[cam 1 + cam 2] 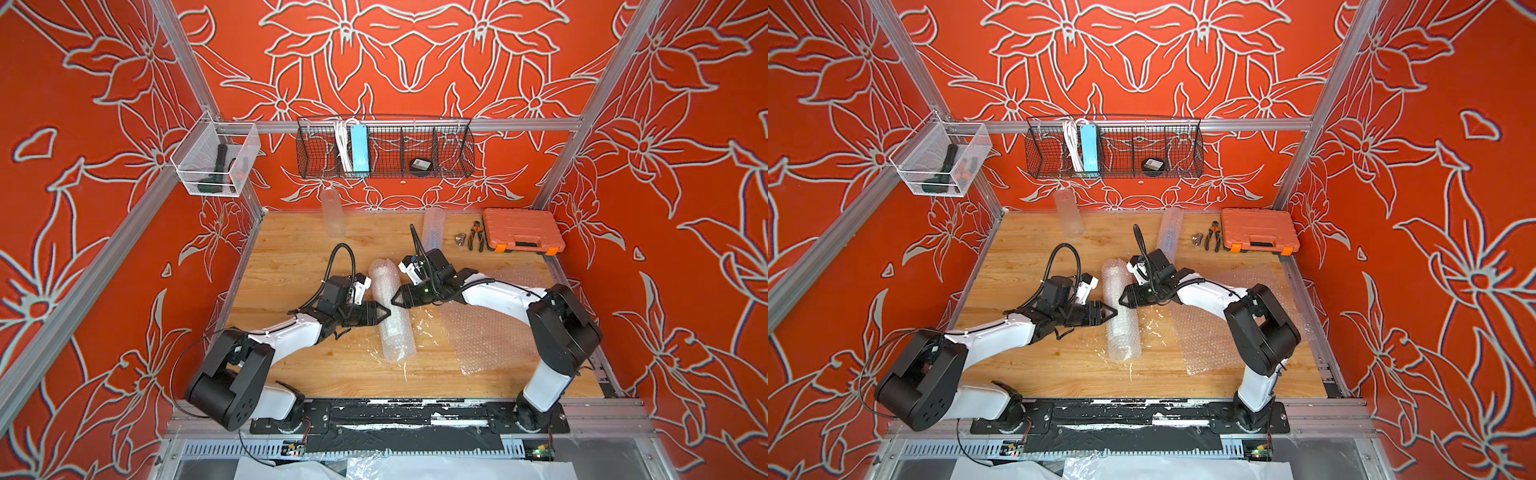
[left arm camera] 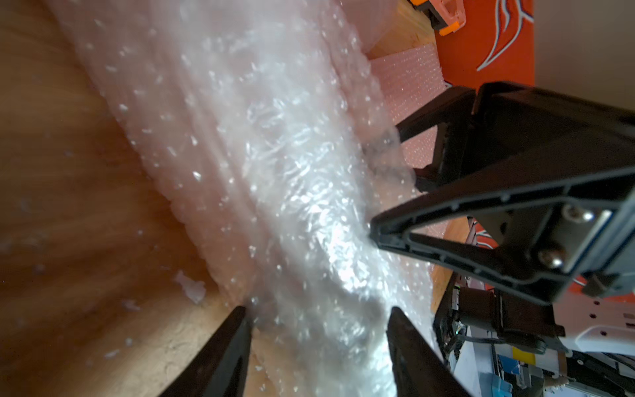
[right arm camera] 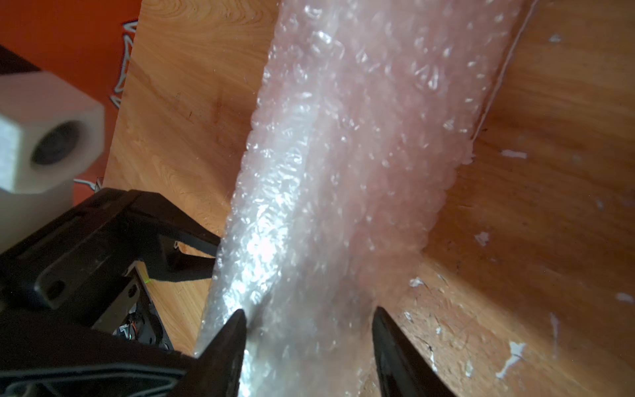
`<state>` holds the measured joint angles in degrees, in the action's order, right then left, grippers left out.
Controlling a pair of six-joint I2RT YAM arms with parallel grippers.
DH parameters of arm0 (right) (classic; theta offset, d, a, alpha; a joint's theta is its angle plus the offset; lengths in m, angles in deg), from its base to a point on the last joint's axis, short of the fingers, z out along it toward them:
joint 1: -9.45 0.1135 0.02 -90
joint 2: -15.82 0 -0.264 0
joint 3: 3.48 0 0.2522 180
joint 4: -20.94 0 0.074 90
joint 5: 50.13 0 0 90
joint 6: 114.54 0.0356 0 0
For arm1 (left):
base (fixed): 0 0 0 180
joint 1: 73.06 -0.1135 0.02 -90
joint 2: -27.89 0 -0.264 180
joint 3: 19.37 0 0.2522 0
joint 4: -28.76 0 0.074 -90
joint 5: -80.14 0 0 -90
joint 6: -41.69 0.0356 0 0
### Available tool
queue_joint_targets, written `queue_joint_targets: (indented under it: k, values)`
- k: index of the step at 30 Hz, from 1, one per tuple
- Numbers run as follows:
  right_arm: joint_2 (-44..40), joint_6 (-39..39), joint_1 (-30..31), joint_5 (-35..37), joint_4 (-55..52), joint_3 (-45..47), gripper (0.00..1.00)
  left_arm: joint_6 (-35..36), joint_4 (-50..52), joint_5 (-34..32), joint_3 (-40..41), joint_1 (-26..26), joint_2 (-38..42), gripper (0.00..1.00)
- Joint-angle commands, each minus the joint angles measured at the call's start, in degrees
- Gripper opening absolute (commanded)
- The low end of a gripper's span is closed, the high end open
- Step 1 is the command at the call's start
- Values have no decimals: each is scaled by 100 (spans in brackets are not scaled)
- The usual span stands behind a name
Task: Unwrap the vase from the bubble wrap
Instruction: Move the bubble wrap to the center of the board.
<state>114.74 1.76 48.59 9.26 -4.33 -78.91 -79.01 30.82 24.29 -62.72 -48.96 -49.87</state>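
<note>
Left claw, right claw, bubble wrap

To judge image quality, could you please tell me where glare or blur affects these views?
Left wrist view: strong glare on the bubble wrap, table blurred; right wrist view: a glare streak on the wrap, white camera housing out of focus; both top views: sharp, evenly lit.

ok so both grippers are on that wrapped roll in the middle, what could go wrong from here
The left gripper and right gripper reach the bubble wrap roll from opposite sides, tips nearly meeting, so they could collide.
Each pair of jaws straddles the roll's body, not a loose edge; closing may squeeze whatever is inside instead of peeling a layer.
The roll lies on its side on the table, so a pull might roll it away.
</note>
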Motion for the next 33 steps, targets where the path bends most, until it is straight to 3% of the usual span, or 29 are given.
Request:
queue_joint_targets:
  k: [1, 11, 18, 28, 33]
  values:
    - [-258, -29, 107, 55, -158, 366, 56, -210, -174, 110, 230, 259, 314, 58]
    - [-1190, 387, 353, 146, 207, 1463, 51, -378, 19, -139, 663, 473, 1076, 60]
    - [-1366, 428, 394, 270, 243, 1662, 52, -404, 438, -1053, 552, 422, 1423, 77]
    - [-1511, 325, 421, 397, 89, 1611, 50, -384, -104, -442, -27, 170, 404, 75]
    - [-1590, 159, 422, 691, -190, 1436, 53, -252, 18, -545, -343, 170, 135, 74]
